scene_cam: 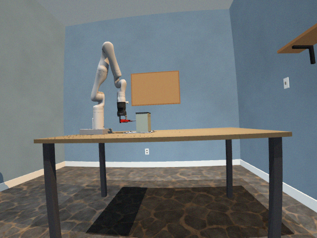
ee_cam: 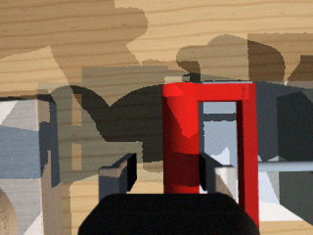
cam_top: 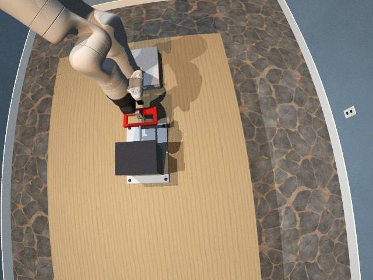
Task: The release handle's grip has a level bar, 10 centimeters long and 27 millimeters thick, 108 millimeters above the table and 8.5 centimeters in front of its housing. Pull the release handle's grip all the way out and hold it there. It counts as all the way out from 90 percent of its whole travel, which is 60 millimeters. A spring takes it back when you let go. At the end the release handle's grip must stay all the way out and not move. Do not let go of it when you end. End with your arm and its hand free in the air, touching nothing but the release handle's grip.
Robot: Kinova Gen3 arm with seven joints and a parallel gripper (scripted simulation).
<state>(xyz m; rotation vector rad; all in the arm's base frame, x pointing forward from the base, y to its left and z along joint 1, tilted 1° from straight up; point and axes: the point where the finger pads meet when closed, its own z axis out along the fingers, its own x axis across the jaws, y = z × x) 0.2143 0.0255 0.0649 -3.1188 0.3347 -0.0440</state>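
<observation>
1. The red grip, a rectangular frame on a rod, sits out in front of the dark housing, above the table.
2. The hand stands wide, holding the grip out with only its right finger, fingers straddling the grip's bar.
3. To do this well: centre on the bar, close firmly, then pull straight away from the housing.

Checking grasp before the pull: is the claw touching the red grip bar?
Touching, with the right finger only. In the wrist view the claw is open, fingers straddling the red grip bar, with wood visible between the left finger and the bar.
</observation>
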